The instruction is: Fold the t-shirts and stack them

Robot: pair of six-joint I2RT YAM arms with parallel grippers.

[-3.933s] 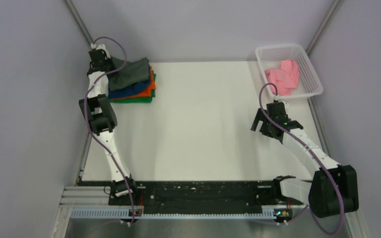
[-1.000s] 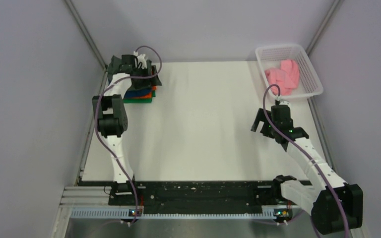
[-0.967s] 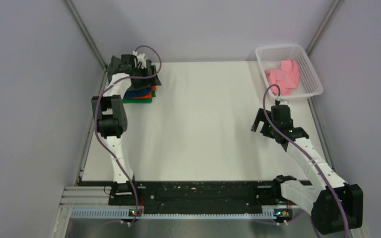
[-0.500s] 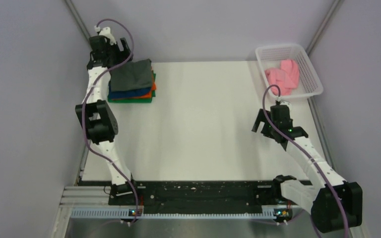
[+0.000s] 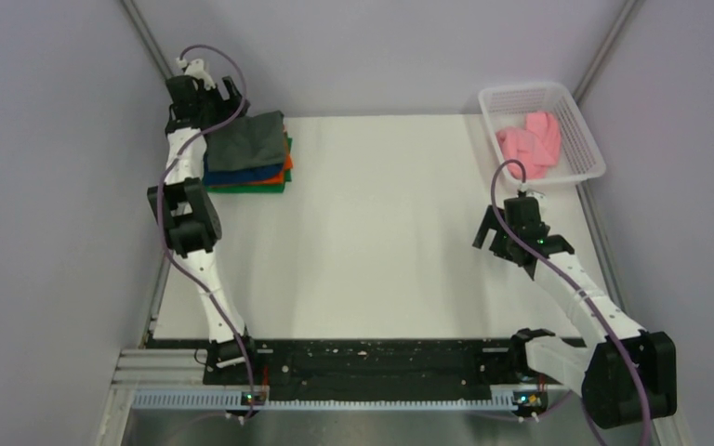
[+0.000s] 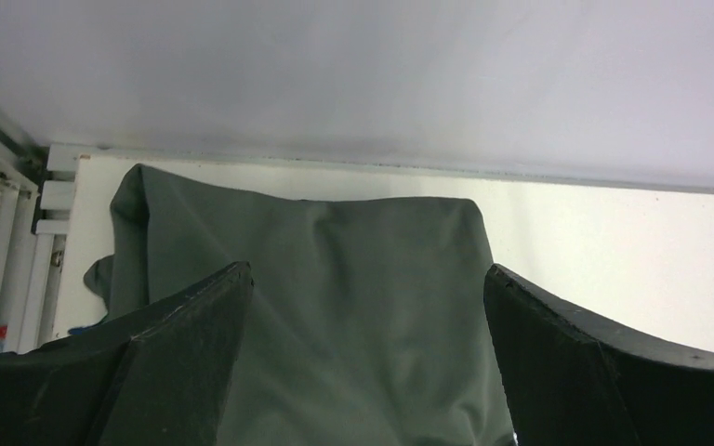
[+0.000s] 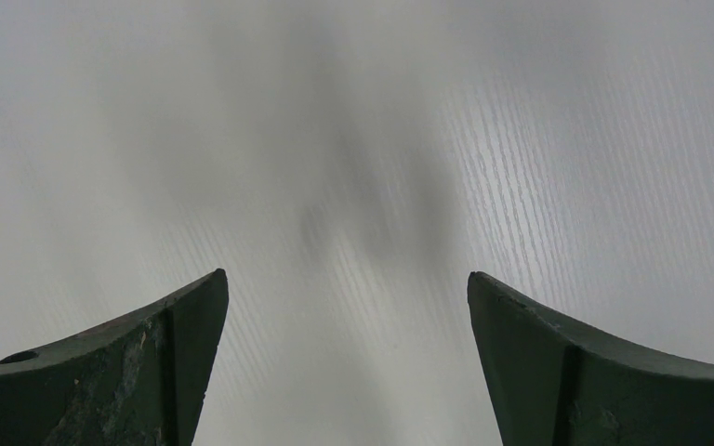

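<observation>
Open table [image 5: 381,242] lies between shirt stack [image 5: 251,149] and basket [image 5: 523,88], walls [image 5: 56,186] seemingly close beside both.

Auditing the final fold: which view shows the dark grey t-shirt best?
Left wrist. The dark grey t-shirt sits large and close, its folded edges and wrinkles clear, framed by the open left hand. Top external shows it small, topping the stack at the far-left corner. Right wrist shows only table.

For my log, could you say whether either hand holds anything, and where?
Nothing is held: left hand open over the grey shirt, right hand open.
</observation>
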